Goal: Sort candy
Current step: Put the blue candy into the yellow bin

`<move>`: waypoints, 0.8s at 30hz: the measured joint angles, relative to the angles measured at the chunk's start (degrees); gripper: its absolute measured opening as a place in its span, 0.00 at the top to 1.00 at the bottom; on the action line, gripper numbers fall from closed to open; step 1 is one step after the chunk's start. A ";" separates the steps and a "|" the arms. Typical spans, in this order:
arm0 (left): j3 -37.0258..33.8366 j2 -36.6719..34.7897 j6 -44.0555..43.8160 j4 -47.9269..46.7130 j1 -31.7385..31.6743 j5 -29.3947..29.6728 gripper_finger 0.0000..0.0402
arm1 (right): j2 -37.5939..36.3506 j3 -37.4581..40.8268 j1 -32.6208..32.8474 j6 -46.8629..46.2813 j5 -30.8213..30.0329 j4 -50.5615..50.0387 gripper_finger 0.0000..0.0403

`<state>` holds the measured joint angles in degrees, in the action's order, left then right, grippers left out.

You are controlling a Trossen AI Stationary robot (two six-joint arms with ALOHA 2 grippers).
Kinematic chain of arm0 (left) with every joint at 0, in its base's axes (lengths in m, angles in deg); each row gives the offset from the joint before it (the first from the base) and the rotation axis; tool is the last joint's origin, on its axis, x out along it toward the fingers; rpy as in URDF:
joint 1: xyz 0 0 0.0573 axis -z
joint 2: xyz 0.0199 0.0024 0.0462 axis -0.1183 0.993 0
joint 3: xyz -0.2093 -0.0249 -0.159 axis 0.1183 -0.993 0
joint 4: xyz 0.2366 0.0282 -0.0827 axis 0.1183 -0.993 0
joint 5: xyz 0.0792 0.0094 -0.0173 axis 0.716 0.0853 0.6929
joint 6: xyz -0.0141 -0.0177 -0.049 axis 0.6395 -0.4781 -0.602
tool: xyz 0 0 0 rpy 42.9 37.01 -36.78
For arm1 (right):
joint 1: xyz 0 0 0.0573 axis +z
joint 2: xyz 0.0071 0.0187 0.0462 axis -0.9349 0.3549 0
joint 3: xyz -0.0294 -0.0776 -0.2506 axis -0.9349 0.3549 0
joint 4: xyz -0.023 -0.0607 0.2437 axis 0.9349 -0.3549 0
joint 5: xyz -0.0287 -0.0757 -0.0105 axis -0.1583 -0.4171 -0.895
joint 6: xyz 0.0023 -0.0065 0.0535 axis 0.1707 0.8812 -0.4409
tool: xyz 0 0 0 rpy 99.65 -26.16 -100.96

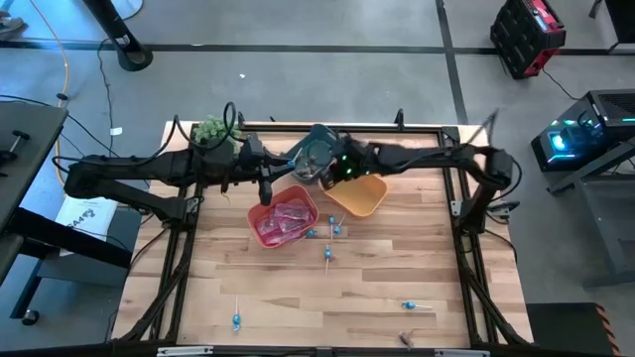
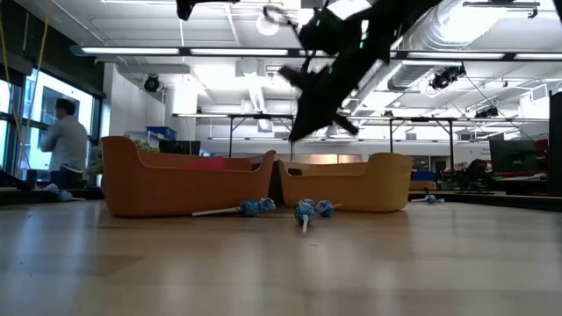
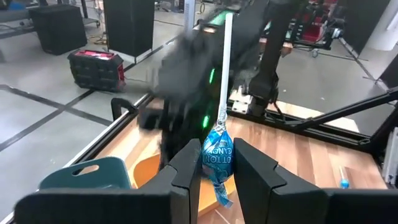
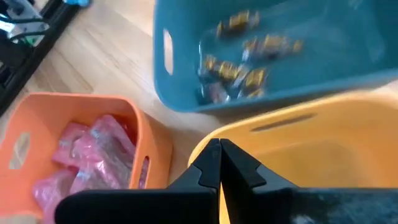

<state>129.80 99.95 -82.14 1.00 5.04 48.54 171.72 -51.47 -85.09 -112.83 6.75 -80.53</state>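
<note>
Near the table's far edge, the left gripper (image 3: 214, 171) grasps a blue lollipop (image 3: 217, 157) — stick upright. Beside it, the right gripper (image 4: 219, 163) is clenched, empty, over the orange bin (image 1: 359, 195). Pink packets (image 4: 93, 152) fill the red bin (image 1: 260, 216); brown pieces (image 4: 245, 56) lie in the teal bin (image 4: 180, 87) — loose lollipops (image 1: 327, 256) dot the table (image 1: 377, 288) toward its near edge.

2 dark arms (image 1: 149, 174), black cabling, seemingly green wrist lights (image 1: 347, 167).

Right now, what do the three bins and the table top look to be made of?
The red bin, teal bin and orange bin look like moulded plastic: smooth matte walls, rounded rims, cut-out handles. The table top looks like pale wood planks, with visible grain and seams.
</note>
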 joint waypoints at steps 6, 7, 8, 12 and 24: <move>0.00 6.49 1.10 0.26 -0.62 2.10 0.84 | -10.91 -3.80 -2.08 6.58 -9.08 -13.90 1.00; 0.00 8.46 1.34 1.02 -0.88 2.09 0.84 | -13.25 -4.13 -2.60 6.96 -10.50 -15.62 1.00; 0.00 10.56 1.49 2.16 -1.18 2.05 0.84 | -15.56 -4.31 -3.00 7.18 -11.75 -17.05 1.00; 0.00 20.55 1.98 9.87 -2.51 1.95 0.81 | -23.59 -4.36 -4.42 6.83 -15.17 -22.80 1.00; 1.62 40.10 -3.45 28.81 -7.55 -6.62 0.58 | -30.84 -4.17 -2.01 1.23 -19.37 -33.38 1.00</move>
<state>131.42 140.05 -85.59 29.81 -2.52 41.91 140.88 -55.64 -87.10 -111.60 -12.61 -113.91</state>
